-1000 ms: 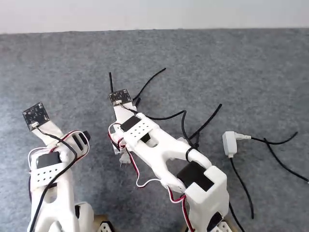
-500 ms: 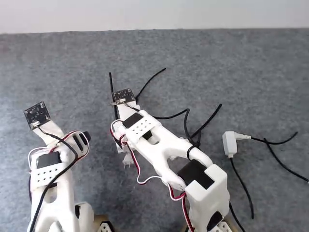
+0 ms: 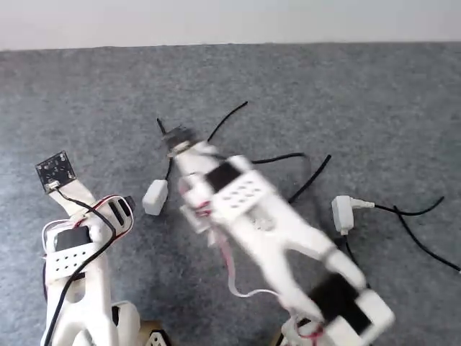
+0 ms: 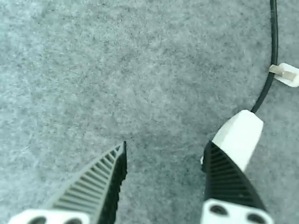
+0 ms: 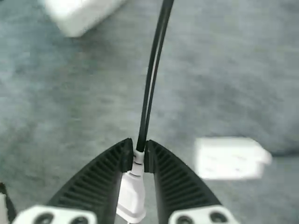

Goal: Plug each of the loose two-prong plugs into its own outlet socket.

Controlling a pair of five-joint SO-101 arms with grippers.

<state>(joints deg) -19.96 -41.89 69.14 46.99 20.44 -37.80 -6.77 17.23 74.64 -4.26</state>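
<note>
My right gripper (image 5: 137,144) is shut on a small white plug (image 5: 131,196), whose black cord (image 5: 152,70) runs out between the fingertips. Two white blocks (image 5: 229,156) (image 5: 79,14) lie on the carpet beyond it. In the high view the right arm (image 3: 245,194) stretches over the middle of the carpet. A white corded block (image 3: 155,197) lies between the two arms; I cannot tell whether it is a plug or a socket. My left gripper (image 4: 165,147) is open just above the carpet, and the same white block (image 4: 240,135) lies right beside one finger (image 4: 224,177).
Another white plug (image 3: 341,213) with a black cord lies at the right. Several black cords (image 3: 288,158) cross the grey carpet (image 3: 374,108) around the right arm. A small white piece (image 4: 285,74) sits beside the cord in the left wrist view.
The right arm has swung right and away from the left arm, uncovering the white corded block between them. The left arm has stayed still.
</note>
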